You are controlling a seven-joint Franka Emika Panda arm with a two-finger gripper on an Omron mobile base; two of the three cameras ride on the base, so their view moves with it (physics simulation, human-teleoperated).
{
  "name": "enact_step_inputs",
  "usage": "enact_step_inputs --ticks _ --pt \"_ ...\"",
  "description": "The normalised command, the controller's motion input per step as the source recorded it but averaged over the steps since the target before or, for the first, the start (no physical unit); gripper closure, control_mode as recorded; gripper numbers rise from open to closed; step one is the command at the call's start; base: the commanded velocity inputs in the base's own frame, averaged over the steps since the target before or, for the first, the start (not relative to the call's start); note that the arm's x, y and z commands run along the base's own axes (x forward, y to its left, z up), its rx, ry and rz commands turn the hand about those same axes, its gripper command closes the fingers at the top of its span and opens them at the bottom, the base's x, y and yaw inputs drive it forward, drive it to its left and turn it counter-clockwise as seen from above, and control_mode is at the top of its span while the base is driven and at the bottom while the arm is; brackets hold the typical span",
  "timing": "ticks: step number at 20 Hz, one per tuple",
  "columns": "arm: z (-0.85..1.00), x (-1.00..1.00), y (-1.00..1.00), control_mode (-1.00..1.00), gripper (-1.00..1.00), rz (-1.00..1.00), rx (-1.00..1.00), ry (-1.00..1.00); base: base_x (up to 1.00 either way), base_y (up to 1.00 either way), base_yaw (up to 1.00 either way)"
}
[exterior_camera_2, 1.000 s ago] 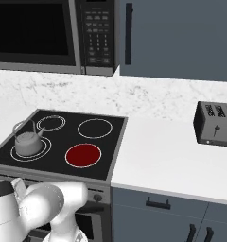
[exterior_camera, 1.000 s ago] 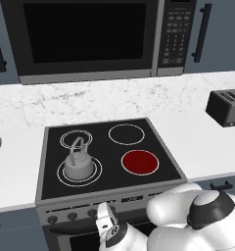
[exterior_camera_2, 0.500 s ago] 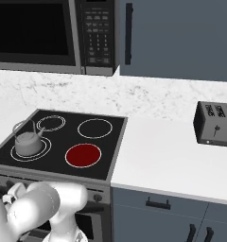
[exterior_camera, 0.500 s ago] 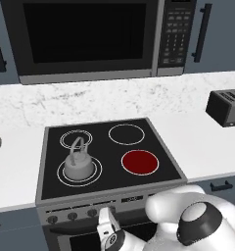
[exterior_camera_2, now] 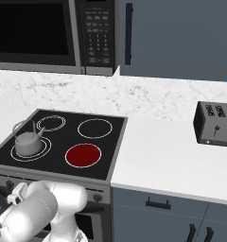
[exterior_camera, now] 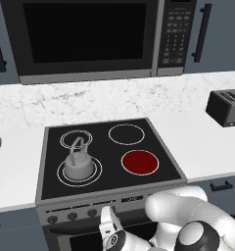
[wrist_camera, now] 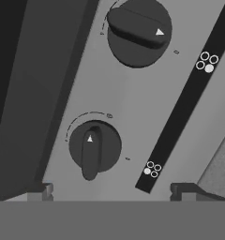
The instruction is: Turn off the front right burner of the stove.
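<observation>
The front right burner (exterior_camera: 140,162) (exterior_camera_2: 83,155) is a solid dark red disc on the black glass stove (exterior_camera: 153,142) (exterior_camera_2: 116,142). Low in front of the stove's grey front panel (exterior_camera: 134,200), my gripper (exterior_camera: 108,220) (wrist_camera: 112,192) is open. Its fingertips (wrist_camera: 39,191) stand wide apart with nothing between them. In the hand view two dark knobs sit on the grey panel. The nearer knob (wrist_camera: 94,147) is just above the gap between the fingers, its bar lying along the view's height. The farther knob (wrist_camera: 138,33) is turned crosswise. I touch neither knob.
A grey kettle (exterior_camera: 79,164) (exterior_camera_2: 26,141) sits on the front left burner. A black microwave (exterior_camera: 85,37) hangs above the stove, and a dark toaster (exterior_camera: 229,107) (exterior_camera_2: 214,124) is on the white counter to the right. A black strip with burner icons (wrist_camera: 180,108) runs beside the knobs.
My arm has folded lower and the hand has sunk slightly in front of the panel. The burner stays red.
</observation>
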Motion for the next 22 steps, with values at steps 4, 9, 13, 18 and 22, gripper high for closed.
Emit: enact_step_inputs --ticks 4,9,13,18,22 --pt "0.0 0.2 0.1 -1.0 -1.0 0.0 0.0 0.0 0.0 0.0 0.0" --pt "-0.15 0.07 0.0 -1.0 -1.0 0.0 0.0 0.0 0.0 0.0 0.0" --pt "-0.35 0.0 0.0 -1.0 -1.0 0.0 0.0 0.0 0.0 0.0 0.0" --pt "-0.02 0.12 0.07 -1.0 -1.0 0.0 0.0 0.0 0.0 0.0 0.0" --pt "-0.01 0.22 0.05 -1.0 -1.0 0.0 0.0 0.0 0.0 0.0 0.0"
